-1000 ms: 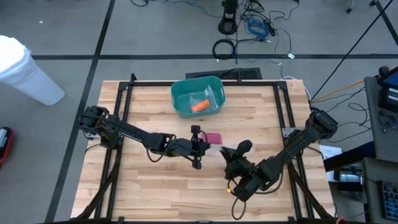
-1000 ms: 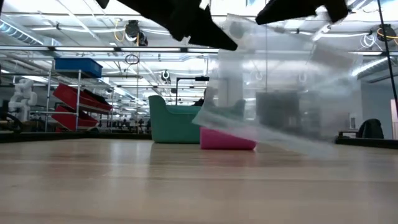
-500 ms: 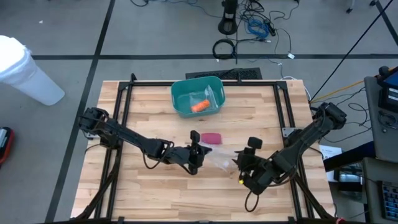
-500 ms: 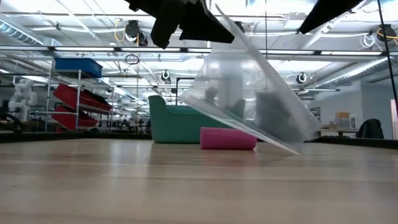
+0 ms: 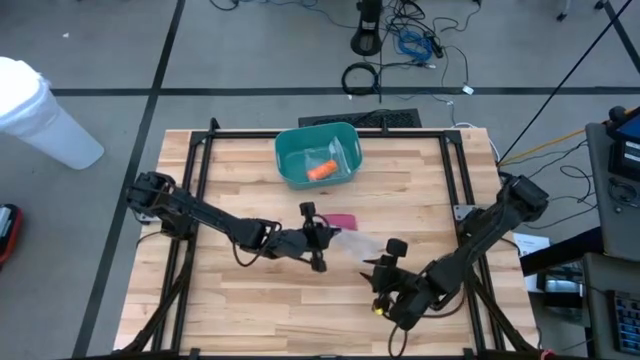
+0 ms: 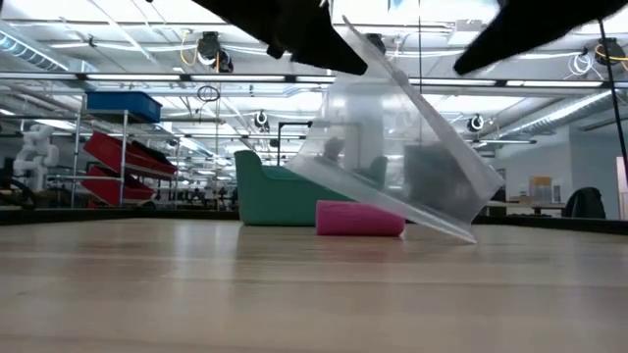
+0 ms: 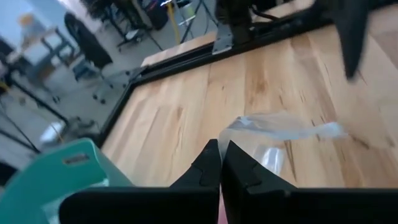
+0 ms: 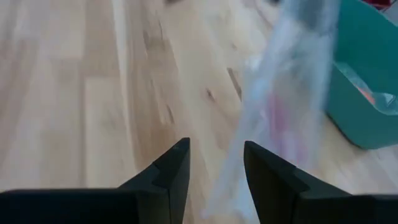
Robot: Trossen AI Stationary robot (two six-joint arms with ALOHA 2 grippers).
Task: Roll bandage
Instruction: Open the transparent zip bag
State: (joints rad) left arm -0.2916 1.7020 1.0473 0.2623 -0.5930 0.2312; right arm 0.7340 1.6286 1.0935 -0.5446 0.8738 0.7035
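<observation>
Table (image 5: 250, 310): pale wood planks in a black frame; both arms reach in from the side edges.
Teal bin (image 5: 318, 154): far centre of the table, an orange item inside.
Clear plastic bag (image 6: 402, 157): hangs tilted from the left gripper, low corner at or just above the wood, just beside the bandage.
Left gripper (image 5: 318, 238): mid-table, fingers pinched tight on the bag's upper edge.
Right gripper (image 5: 385, 262): near and right of the bag, fingers parted, gripping nothing.
Pink bandage roll (image 5: 341, 221): lies on the table between bin and bag, untouched.
Step in hand: likely opening the bag for the bandage.
Doing it well: hold the bag's edge steady while the right gripper goes for the free edge, so the bag can be opened.
</observation>
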